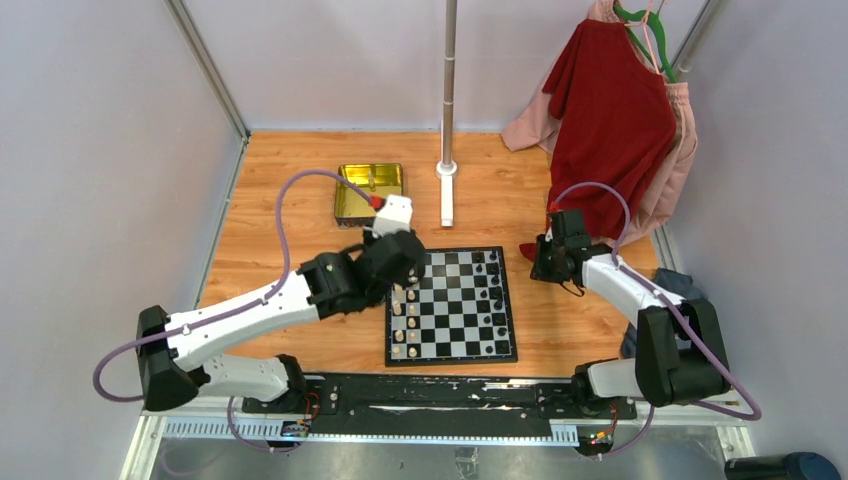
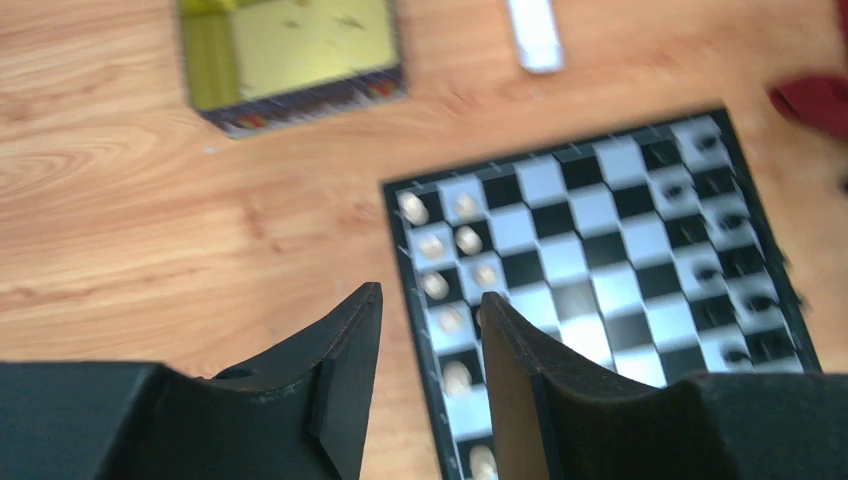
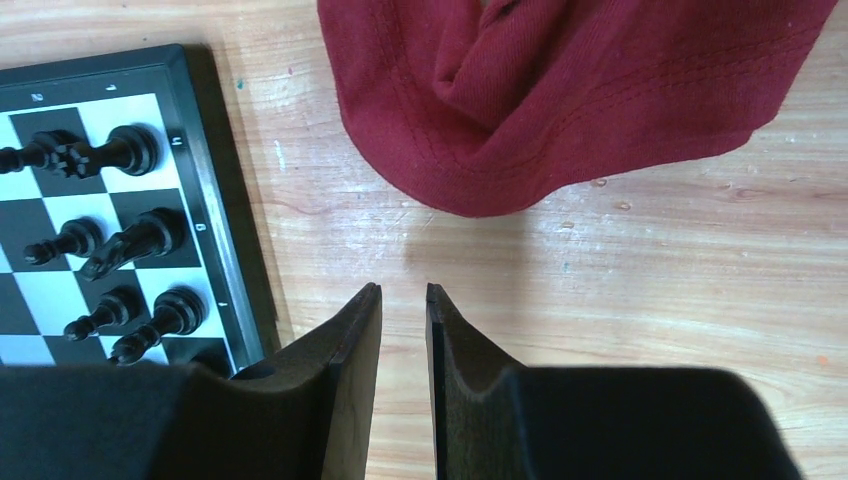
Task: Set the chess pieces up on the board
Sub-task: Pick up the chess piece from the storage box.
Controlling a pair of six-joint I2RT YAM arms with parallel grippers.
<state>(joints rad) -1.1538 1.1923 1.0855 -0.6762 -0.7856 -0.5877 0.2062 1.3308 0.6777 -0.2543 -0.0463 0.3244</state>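
Observation:
The board (image 1: 455,330) lies flat on the wooden table, and the chess pieces stand on it. Cream pieces (image 1: 400,322) fill its left columns and black pieces (image 1: 495,290) its right columns. My left gripper (image 1: 398,272) hovers over the board's far left corner. In the left wrist view this gripper (image 2: 430,298) is open and holds nothing. Below it are the board's left border and blurred cream pieces (image 2: 440,285). My right gripper (image 1: 537,268) hangs just right of the board. Its jaws (image 3: 403,290) stand a narrow gap apart over bare wood, beside black pieces (image 3: 140,235).
A gold tin (image 1: 370,192) sits behind the board at the left. A metal pole (image 1: 447,120) rises from the table's far middle. A red shirt (image 1: 610,120) hangs at the back right, and its hem (image 3: 560,100) drapes onto the table just ahead of my right gripper.

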